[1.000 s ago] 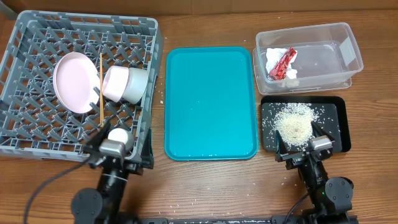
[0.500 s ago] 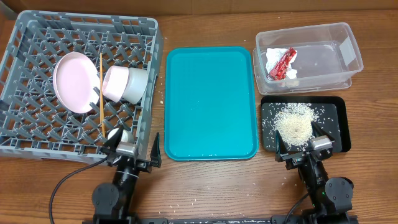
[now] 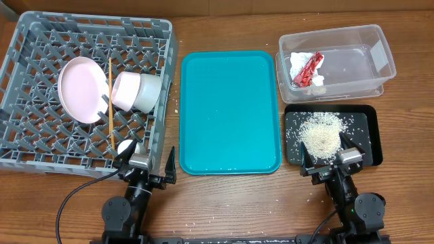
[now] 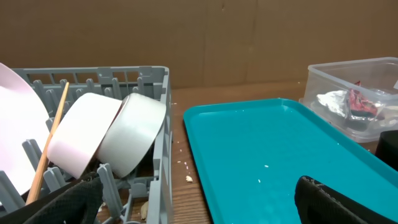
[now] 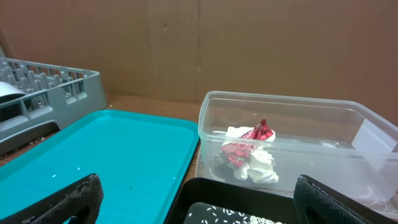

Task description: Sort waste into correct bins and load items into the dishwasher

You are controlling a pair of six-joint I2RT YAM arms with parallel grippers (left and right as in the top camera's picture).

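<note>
dish rack (image 3: 95,20) left of teal tray (image 3: 229,112): pink plate (image 3: 80,89), pink bowl (image 3: 125,90), pale green bowl (image 3: 148,93), chopstick (image 3: 110,95) inside. right of tray: clear tub (image 3: 380,61) with red wrapper (image 3: 308,70) on napkin (image 3: 296,64); black tray (image 3: 369,135) with rice (image 3: 320,133). left gripper (image 3: 144,159) at tray's near-left corner, right gripper (image 3: 330,152) right of its near end; both jaws wide, empty.

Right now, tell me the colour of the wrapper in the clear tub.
Red wrapper, lying on the white napkin; the overhead view shows it best.

The wooden table (image 3: 224,203) bears a grey dish rack (image 3: 88,19); teal tray (image 3: 230,112); clear tub (image 3: 352,64); black tray (image 3: 363,125).
</note>
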